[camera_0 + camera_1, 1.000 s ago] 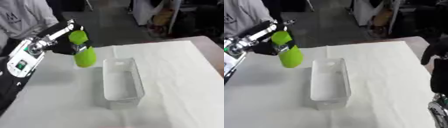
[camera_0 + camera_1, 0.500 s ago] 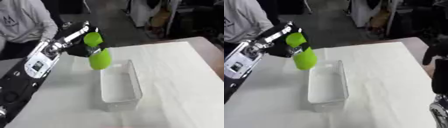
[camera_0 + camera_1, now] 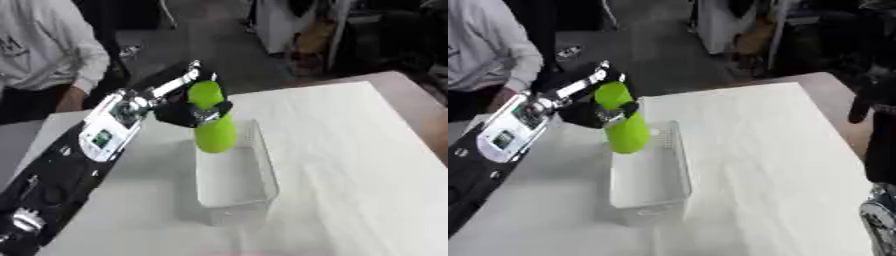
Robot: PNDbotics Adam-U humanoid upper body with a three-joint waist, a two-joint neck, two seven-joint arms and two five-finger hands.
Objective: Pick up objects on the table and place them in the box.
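The left hand (image 3: 188,113) has its fingers curled round a bright green cup (image 3: 213,125), smooth and rounded, held upright with its base above the far end of the clear box (image 3: 233,183) on the white table (image 3: 350,165). A second ago the cup hung left of the box; it is now over it. The right hand (image 3: 870,102) hangs right of the box; I cannot tell its fingers' state.

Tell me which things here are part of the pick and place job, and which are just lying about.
Part of the job:
- green cup, held by the left hand
- clear box on the white table

Not part of it:
- right hand, idle at the right edge
- clutter on the floor beyond the table
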